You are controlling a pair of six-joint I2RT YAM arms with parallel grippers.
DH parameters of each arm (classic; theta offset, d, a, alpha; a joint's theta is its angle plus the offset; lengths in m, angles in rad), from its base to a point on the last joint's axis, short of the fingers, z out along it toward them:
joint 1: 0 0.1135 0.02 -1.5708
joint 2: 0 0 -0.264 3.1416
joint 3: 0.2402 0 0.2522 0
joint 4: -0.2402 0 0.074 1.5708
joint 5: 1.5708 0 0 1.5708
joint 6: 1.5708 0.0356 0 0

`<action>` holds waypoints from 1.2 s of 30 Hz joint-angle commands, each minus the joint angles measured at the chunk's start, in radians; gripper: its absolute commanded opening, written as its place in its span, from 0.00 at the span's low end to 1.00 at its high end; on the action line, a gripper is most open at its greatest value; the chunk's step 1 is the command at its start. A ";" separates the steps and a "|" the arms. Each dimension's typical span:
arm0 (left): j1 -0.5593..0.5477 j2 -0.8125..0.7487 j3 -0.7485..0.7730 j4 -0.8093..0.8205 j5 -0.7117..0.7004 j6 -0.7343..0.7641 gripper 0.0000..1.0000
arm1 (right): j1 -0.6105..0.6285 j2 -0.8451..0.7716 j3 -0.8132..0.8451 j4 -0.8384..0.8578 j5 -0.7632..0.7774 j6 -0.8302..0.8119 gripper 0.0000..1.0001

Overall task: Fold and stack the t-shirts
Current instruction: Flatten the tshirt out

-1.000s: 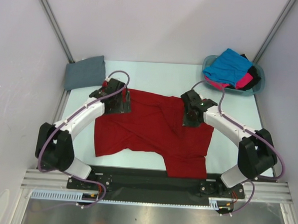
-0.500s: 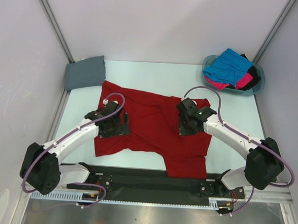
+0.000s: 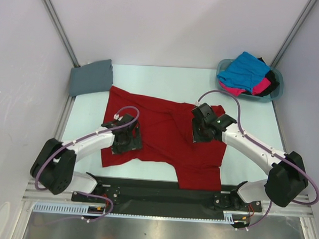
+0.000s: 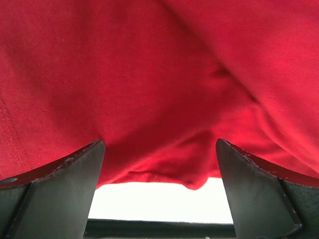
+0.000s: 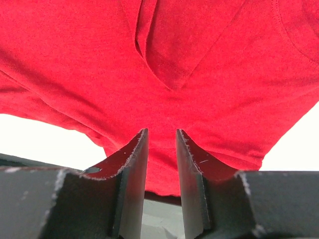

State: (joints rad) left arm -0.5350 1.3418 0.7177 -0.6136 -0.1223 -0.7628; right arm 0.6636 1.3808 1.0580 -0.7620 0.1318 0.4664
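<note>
Judged step: flattening, ahead of first fold. Found deep red t-shirt (image 3: 163, 144) spread but rumpled right under both grippers, not yet folded.

Saw left gripper (image 4: 159, 149) low over cloth w/ jaws wide apart, nothing clamped. Saw a bulged shirt edge between the jaws and more cloth ahead of tips.

Saw right gripper (image 5: 162, 132) w/ jaws nearly together, thin gap left, no cloth seen pinched. Noted V-shaped crease just ahead of its tips.

Spotted slate grey t-shirt (image 3: 91, 77) already folded, well off past left gripper on its outer side. Spotted bright blue (image 3: 242, 70), hot pink (image 3: 262, 86) and black (image 3: 271, 78) t-shirts heaped in teal basket (image 3: 276, 94), well beyond right gripper.

Reckoned next move called for smoothing creases, then nipping an edge per side: left to shut on that edge, right to open wider first.

Read long axis as diagonal, from beyond left gripper to behind right gripper. Put neck prob. just beyond right gripper, but folds hid collar, so unsure.
</note>
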 commanded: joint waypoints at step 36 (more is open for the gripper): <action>-0.315 -0.047 0.138 -0.666 -0.352 -0.267 1.00 | -0.064 -0.039 -0.058 0.073 -0.074 -0.057 0.36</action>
State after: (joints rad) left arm -0.8398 1.3460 0.7876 -1.2114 -0.3973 -0.9985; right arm 0.6037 1.3762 1.0023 -0.7250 0.0551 0.4099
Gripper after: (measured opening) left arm 0.997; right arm 0.354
